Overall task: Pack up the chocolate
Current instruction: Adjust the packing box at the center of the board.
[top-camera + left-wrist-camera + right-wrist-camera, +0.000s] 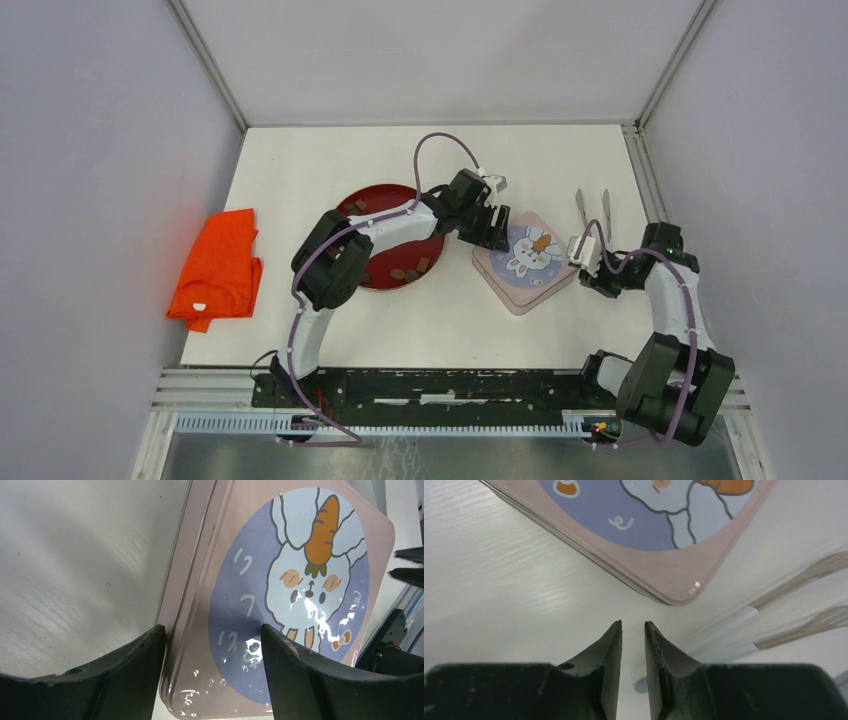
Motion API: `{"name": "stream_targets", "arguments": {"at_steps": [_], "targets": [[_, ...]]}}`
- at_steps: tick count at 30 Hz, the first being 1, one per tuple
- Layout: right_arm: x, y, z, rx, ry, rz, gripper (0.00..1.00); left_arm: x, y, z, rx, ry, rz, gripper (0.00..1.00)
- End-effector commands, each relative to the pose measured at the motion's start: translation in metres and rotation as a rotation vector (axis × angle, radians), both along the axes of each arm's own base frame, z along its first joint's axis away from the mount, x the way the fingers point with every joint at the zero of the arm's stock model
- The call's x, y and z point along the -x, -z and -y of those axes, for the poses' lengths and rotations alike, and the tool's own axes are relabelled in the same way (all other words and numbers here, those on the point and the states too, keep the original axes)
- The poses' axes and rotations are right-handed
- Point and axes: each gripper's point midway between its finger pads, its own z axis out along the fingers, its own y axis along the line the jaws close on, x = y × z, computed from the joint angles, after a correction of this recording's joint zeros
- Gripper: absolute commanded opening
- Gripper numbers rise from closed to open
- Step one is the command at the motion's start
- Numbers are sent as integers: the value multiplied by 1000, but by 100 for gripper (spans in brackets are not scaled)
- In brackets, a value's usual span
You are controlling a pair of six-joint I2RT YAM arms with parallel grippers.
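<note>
From where I am standing, the chocolate (411,270) is lying as a few small brown pieces on the round dark-red plate (352,206), left of the middle of the white table (300,160). Most pieces are sitting near the plate's near-right rim, and at least one is resting by the far rim. The left arm is reaching across and above that plate toward the pale pink box (512,290), which is sitting just to the plate's right. The box's lid (280,580), printed with a white rabbit and an orange carrot (320,532) on a lilac circle, is lying shut on top. The left gripper (211,630) is spreading its jaws wide and gripping nothing. One finger is hanging over the bare table just outside the box's edge, and the other is hanging over the printed lid. I cannot tell whether either one is touching. The right gripper (633,625) is moving low at the box's right-hand corner, a little apart from it. Its fingers (609,650) are drawn close together, with only a slim gap between them and nothing in it. Just beyond it, a pair of tongs (592,212) is lying on the table to the right of the box. Well off to the left, an orange cloth (218,265) is lying crumpled beside the table's edge.
</note>
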Motion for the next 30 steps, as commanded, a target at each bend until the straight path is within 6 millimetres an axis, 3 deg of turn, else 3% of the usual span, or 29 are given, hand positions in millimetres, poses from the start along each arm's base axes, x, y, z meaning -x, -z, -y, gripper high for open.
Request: {"name": "stream_targets", "arguments": {"at_steps": [1,5,8,13,17,20,23,26,30], "targets": [[4,-32,8,-1,-45,-26,32,-1,-23,1,-7,-24,22,75],[-12,-63,-9,-141,-1,45,55,-1,-19,0,-17,-38,12,75],[-32,-76,-9,-231,117,73,74,0,-20,1,-15,-42,10,75],[-52,-67,-1,-275,282,17,78,-1,-23,1,-19,-40,16,76],[-53,-54,-3,-272,299,-36,77,0,-22,1,-19,-41,12,76],[-41,-66,-13,-208,80,32,77,0,-24,2,-12,-36,9,76],[-16,-76,-26,-66,-304,179,80,0,-27,5,-4,-23,9,76],[-4,-69,-32,51,-557,324,84,-1,-26,7,-14,-11,8,76],[12,-51,-48,100,-742,408,88,-2,-27,10,-18,6,4,76]]}}
